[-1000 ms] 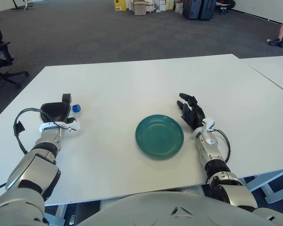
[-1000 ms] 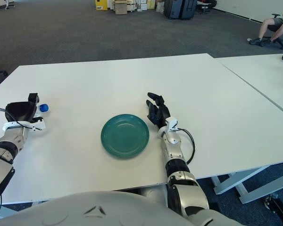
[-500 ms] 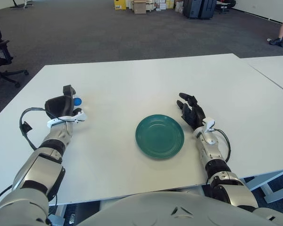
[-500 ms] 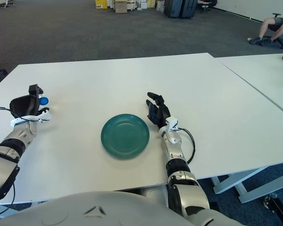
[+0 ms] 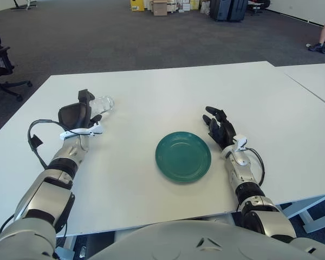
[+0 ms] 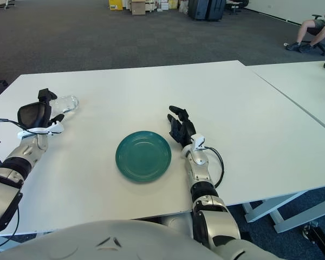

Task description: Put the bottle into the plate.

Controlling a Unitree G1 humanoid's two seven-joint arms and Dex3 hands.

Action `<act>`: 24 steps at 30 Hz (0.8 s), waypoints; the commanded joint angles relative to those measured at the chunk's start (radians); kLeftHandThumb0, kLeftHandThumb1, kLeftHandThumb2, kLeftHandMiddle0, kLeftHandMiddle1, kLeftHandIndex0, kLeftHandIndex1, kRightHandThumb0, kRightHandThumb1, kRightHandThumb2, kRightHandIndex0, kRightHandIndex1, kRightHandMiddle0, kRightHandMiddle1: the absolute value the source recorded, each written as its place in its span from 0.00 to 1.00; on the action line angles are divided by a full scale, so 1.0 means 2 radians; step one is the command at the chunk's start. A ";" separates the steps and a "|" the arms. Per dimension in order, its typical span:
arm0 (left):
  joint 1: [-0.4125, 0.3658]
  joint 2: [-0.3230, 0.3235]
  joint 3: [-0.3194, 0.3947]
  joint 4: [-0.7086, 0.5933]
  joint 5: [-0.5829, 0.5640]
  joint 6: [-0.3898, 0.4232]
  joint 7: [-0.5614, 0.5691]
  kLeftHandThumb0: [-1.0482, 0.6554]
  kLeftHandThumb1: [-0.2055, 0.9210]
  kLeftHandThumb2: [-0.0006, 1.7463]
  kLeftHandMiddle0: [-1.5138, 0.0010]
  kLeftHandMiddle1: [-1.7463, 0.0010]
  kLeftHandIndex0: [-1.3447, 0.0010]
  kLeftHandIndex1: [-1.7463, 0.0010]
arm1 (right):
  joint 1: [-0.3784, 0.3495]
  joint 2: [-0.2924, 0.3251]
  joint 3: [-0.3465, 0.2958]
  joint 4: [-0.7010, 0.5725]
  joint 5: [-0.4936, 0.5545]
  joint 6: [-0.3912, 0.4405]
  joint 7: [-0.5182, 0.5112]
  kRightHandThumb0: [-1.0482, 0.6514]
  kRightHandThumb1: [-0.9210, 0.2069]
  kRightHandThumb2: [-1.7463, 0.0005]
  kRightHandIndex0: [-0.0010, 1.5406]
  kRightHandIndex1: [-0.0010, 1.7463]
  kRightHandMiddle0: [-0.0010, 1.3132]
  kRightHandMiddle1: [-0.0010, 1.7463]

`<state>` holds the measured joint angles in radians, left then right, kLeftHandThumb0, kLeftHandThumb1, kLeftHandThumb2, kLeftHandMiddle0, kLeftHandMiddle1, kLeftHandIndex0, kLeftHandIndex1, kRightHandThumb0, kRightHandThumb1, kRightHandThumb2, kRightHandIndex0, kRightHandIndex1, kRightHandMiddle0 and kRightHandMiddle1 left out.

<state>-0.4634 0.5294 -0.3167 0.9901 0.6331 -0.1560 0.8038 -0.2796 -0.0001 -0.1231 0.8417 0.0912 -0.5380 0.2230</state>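
Bottle (image 5: 101, 103) of clear plastic sits in the left hand (image 5: 78, 115), sticking out past the fingers (image 5: 85, 96) toward the far right, tilted so its body points away from the palm. The fingers are curled around its near end, which is why only the far half shows; whether the cap is inside the grip I cannot tell. Held this way, the bottle is up off the white table (image 5: 151, 92) and free to be carried sideways without dragging, by my reading of it.

Well to the right of those fingers lies the green plate (image 5: 183, 156), bare inside, with open tabletop between it and the bottle. That gap is the whole of the remaining work, I judge: carry across, lower over the dish, let go.

Just beyond the plate's right rim shows the right hand (image 5: 219, 129), fingers loosely spread and holding nothing, its fingertips pointing away from the robot. Standing off to that side, it leaves the dish open to an approach from the left, so the two hands need not cross
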 commanded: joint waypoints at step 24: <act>-0.017 0.024 0.005 0.006 0.005 -0.014 0.001 0.36 0.55 0.68 0.27 0.00 0.60 0.00 | -0.003 -0.004 -0.003 0.027 0.006 -0.001 0.008 0.26 0.00 0.53 0.22 0.00 0.00 0.51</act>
<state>-0.4635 0.5555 -0.3165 1.0062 0.6374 -0.1702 0.8007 -0.2906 -0.0027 -0.1255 0.8648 0.0942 -0.5524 0.2317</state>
